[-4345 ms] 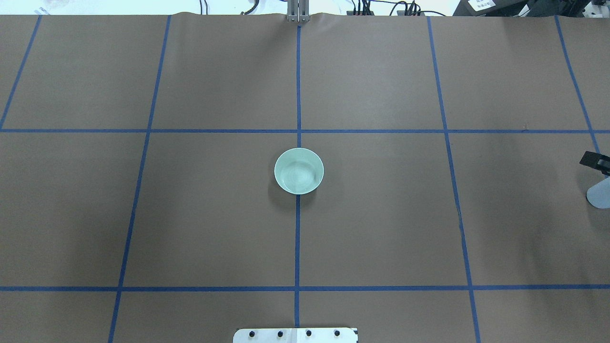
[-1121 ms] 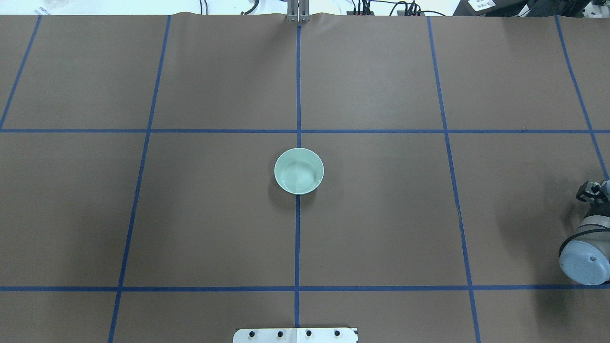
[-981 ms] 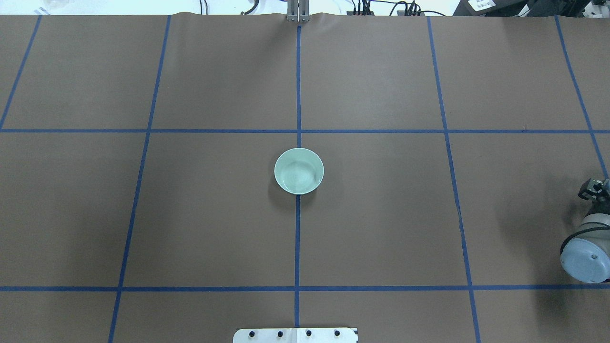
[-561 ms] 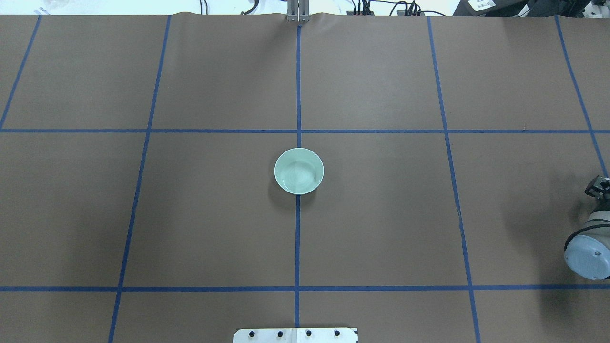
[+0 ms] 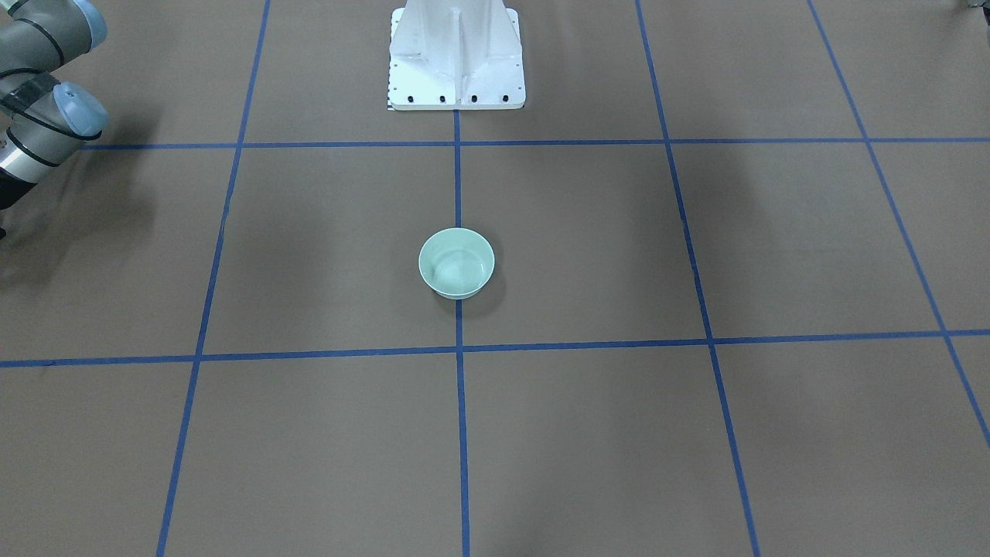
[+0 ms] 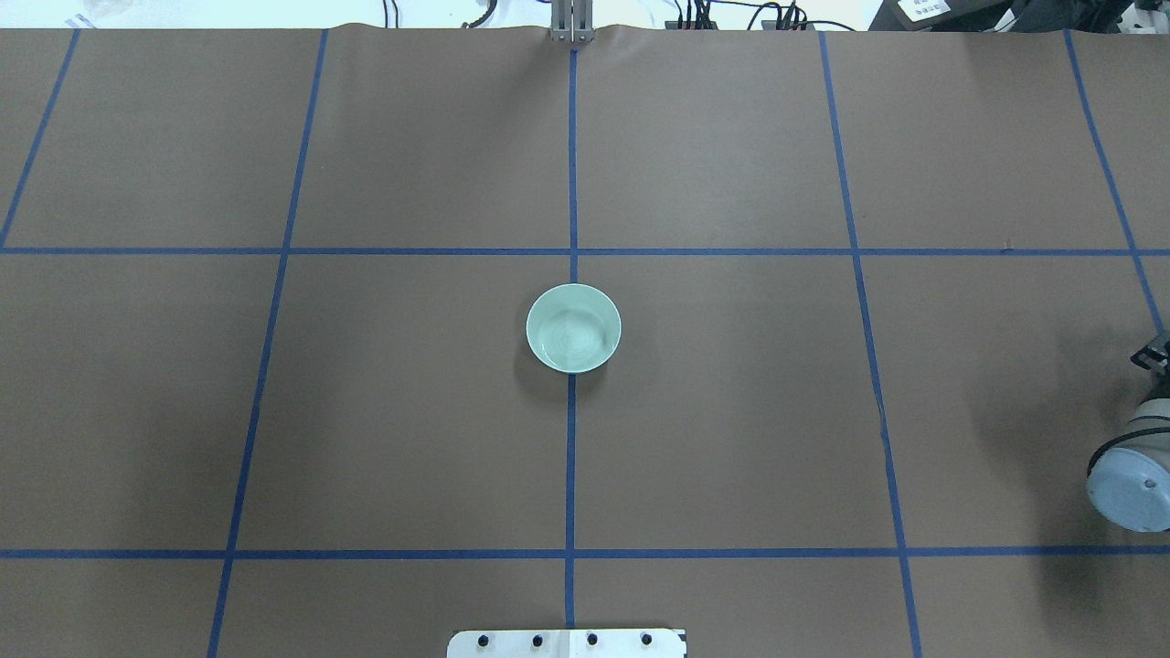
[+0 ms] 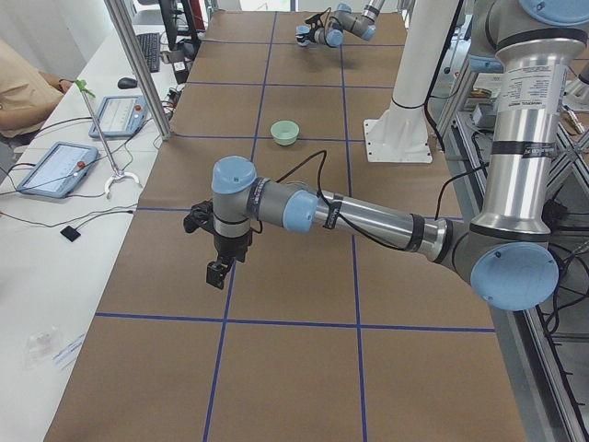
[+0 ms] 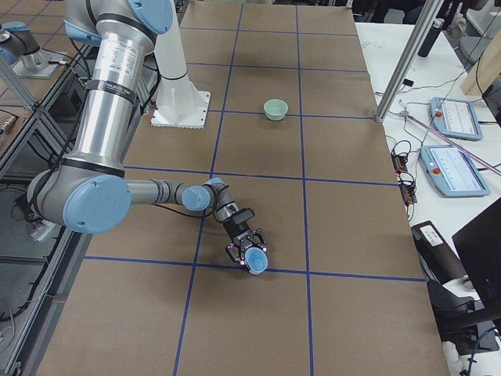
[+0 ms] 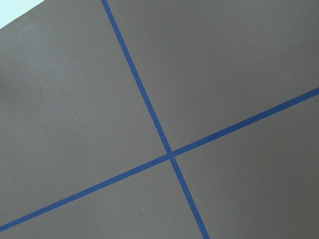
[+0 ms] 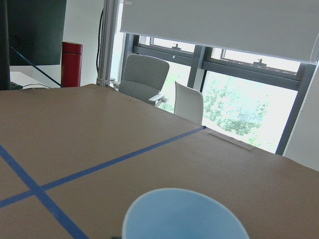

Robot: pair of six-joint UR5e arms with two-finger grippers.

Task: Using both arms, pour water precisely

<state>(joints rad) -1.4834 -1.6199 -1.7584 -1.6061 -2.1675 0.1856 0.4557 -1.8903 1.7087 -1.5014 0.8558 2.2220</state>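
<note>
The left pincer's state cannot be told, and the right one is closing: the right pincer (image 8: 247, 254) is seen low over the brown worktop (image 6: 731, 439) at the robot's right end, a pale blue cup (image 8: 256, 264) at its tip, while the left pincer (image 7: 217, 274) is pointed down above a blue tape line (image 7: 224, 293) at the opposite end. No water is seen in the mint-green bowl (image 6: 539, 352) on the centre line, well apart from both.

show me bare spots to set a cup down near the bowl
Bare all round the bowl: the taped squares on both its sides are free. Crowded at the right edge, under the right arm, and by the pedestal.
</note>
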